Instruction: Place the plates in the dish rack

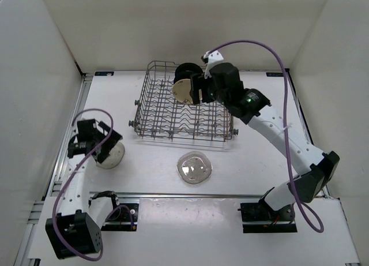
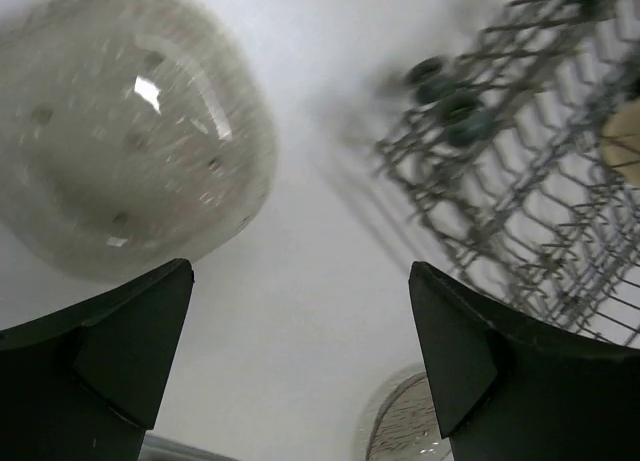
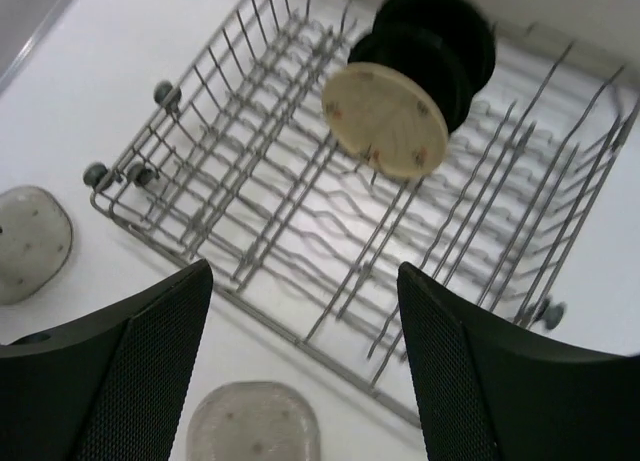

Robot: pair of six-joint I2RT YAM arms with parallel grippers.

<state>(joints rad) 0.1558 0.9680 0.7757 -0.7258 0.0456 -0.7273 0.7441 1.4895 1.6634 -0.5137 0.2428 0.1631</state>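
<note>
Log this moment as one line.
rack: cream plate, black plates upright | table: front clear plate, left clear plate | left gripper: open, by left clear plate | right gripper: open, empty, above rack

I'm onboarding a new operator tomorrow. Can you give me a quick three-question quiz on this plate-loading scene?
1. How many plates stand in the dish rack?
2. True or false: the right gripper holds the cream-tan plate.
3. The left gripper is closest to: A) a black plate, B) a clear plate, C) the rack.
Key: 1. Three: two black plates, one cream-tan. 2. False; it is open and empty. 3. B.
</note>
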